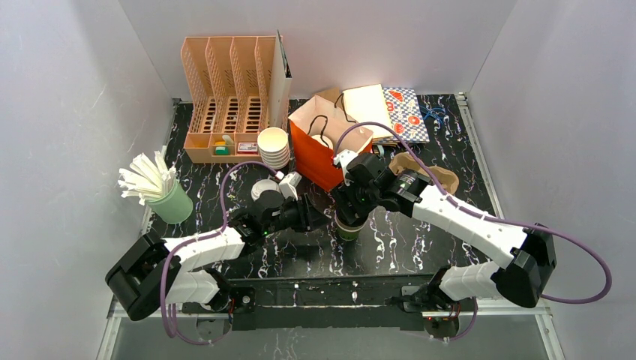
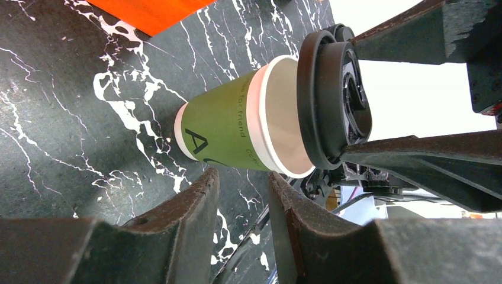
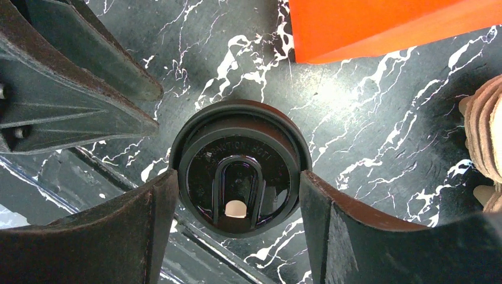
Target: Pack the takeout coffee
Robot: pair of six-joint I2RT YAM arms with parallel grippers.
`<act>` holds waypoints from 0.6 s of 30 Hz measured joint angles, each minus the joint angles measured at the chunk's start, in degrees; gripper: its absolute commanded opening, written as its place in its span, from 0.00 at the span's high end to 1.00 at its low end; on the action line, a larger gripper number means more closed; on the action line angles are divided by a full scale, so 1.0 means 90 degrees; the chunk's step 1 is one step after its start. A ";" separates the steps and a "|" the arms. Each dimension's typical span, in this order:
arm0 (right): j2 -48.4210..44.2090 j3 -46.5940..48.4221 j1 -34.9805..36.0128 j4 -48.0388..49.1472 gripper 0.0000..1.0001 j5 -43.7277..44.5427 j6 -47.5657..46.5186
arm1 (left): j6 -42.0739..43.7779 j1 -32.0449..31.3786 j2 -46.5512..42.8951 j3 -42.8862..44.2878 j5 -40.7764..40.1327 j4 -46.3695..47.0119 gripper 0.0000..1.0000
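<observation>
At the left wrist view's lower edge, the left gripper (image 2: 243,180) hangs empty, jaws apart, beside the olive green paper cup (image 2: 222,127) at centre. The right gripper (image 3: 237,201) clamps a round black plastic lid (image 3: 237,148) against its rim, likely seating it.

The tabletop (image 3: 367,136) is showing a smooth black marble pattern with white veins and is catching a soft glare. The black lid (image 3: 237,177) is gleaming like glossy moulded plastic, with raised lettering. The green cup (image 2: 219,127) is looking like matt paper, with a smooth rolled white rim. The right fingers (image 3: 89,236) are looking dull, dark and slightly grainy, scuffed brownish at the edges. The orange bag (image 1: 319,154) is looking like smooth matt paper.
</observation>
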 measured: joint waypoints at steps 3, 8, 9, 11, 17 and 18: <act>-0.0002 0.0005 0.0000 -0.0002 0.50 -0.0027 0.0002 | 0.0000 0.0000 0.0000 -0.0002 0.0024 0.0046 0.66; 0.0049 0.0005 0.0000 -0.0002 0.50 -0.0051 -0.0002 | -0.0002 0.0000 0.0000 0.0000 0.0070 0.0131 0.66; 0.0083 0.0005 0.0000 -0.0002 0.50 -0.0053 -0.0002 | 0.0000 0.0000 0.0000 0.0000 0.0083 0.0134 0.66; 0.0148 0.0005 0.0000 0.0000 0.50 -0.0053 -0.0005 | 0.0002 0.0000 0.0002 0.0000 0.0095 0.0131 0.66; 0.0236 0.0002 0.0000 0.0007 0.49 -0.0126 -0.0012 | 0.0002 0.0000 0.0102 0.0000 0.0119 0.0153 0.67; 0.0243 0.0002 0.0000 0.0007 0.49 -0.0143 -0.0012 | 0.0002 0.0000 0.0129 0.0000 0.0121 0.0151 0.67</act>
